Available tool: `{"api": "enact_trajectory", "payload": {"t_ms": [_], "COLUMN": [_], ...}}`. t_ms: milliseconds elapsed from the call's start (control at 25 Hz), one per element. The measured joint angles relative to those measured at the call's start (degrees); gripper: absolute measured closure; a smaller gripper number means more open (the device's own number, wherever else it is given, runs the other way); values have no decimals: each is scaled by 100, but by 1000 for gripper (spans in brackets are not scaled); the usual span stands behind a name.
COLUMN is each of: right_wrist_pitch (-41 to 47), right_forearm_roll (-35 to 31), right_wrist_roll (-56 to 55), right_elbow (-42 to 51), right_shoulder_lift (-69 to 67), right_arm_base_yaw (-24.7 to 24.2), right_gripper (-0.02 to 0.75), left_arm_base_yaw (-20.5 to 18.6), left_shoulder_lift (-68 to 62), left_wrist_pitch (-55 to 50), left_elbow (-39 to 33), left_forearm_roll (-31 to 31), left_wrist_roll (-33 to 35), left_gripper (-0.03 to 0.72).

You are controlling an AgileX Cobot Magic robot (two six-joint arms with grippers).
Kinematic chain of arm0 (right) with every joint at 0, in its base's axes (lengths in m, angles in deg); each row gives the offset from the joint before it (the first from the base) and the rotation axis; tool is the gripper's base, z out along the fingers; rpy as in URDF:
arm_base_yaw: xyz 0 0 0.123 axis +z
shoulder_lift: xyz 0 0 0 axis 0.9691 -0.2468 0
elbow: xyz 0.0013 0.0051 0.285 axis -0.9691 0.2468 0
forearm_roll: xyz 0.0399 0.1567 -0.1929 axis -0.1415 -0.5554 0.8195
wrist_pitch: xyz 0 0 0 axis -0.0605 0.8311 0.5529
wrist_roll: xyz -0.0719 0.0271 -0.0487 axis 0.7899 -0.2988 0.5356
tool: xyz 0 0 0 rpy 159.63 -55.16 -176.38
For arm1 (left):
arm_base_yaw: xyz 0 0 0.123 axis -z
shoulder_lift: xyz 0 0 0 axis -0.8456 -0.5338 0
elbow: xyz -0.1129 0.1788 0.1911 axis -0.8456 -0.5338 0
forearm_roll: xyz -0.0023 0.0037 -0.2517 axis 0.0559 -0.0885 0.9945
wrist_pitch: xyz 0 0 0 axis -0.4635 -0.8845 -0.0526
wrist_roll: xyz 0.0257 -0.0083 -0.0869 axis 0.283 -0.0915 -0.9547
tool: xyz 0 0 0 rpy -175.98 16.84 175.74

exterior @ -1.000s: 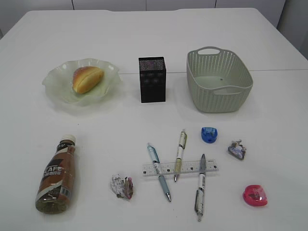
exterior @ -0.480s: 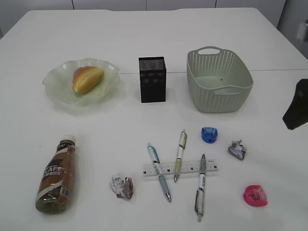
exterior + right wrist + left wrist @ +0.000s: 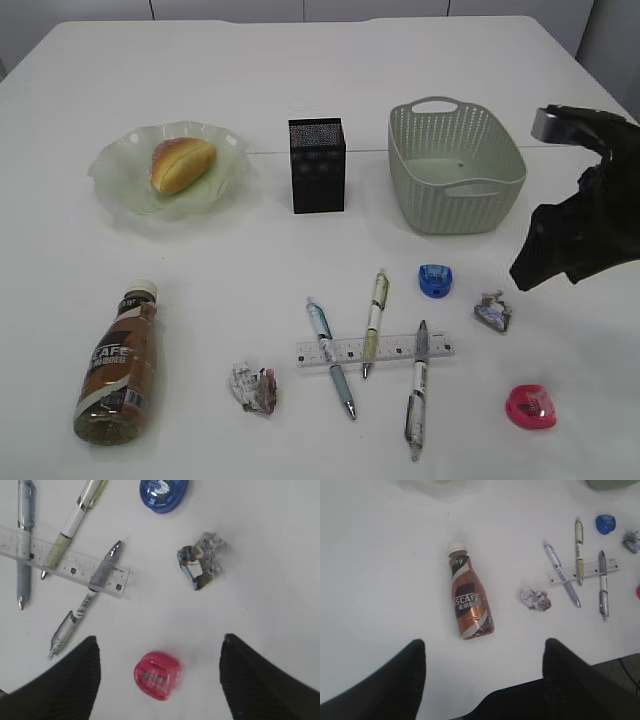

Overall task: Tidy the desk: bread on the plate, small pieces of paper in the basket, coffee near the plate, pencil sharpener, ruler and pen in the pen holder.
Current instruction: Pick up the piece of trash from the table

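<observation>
Exterior view, done so far: the bread is already lying on the plate at 10 o'clock; the pen holder and the basket are standing empty toward 12 and 1 o'clock.

Exterior view, still loose: the coffee is lying on its side at 8 o'clock, well apart from the plate; three pens are crossing the ruler near 6 o'clock; one paper wad is sitting at 7 o'clock, the other paper wad at 4 o'clock; a blue pencil sharpener and a pink pencil sharpener are waiting on the desk.

Exterior view, arm: the right arm is reaching in at 3 o'clock, above the right-side clutter.

Left wrist view: the left hand is hanging wide open and holding nothing, with the coffee bottle just beyond its fingers and a wad at 3 o'clock.

Right wrist view: the right hand is gaping wide and empty above the pink sharpener, which sits between the fingers; the crumpled paper is lying toward 1 o'clock, the blue sharpener at 12.

Step in hand: the right arm seems to be lining up a first pick, most likely the crumpled paper.

Next move: it is calling for a descent, fingers straddling the paper, then closing before carrying to the basket.
</observation>
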Motion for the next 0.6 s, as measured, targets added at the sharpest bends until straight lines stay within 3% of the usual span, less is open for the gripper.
{"api": "enact_trajectory", "payload": {"t_ms": [360, 600], "right_wrist_pitch": [-175, -146], "right_forearm_roll": [244, 1616], "right_wrist_roll": [718, 727], "right_elbow": [-443, -752], "right_shoulder_lift": [-488, -758], "right_arm_base_yaw": [0, 633], "right_gripper": [164, 164], "left_arm_base_yaw": [0, 0], "left_shoulder_lift": [81, 81], "left_wrist_pitch": [-12, -21], "left_elbow": [-59, -104], "left_forearm_roll": [0, 0], "left_wrist_roll": [0, 0], "left_gripper": [160, 160]}}
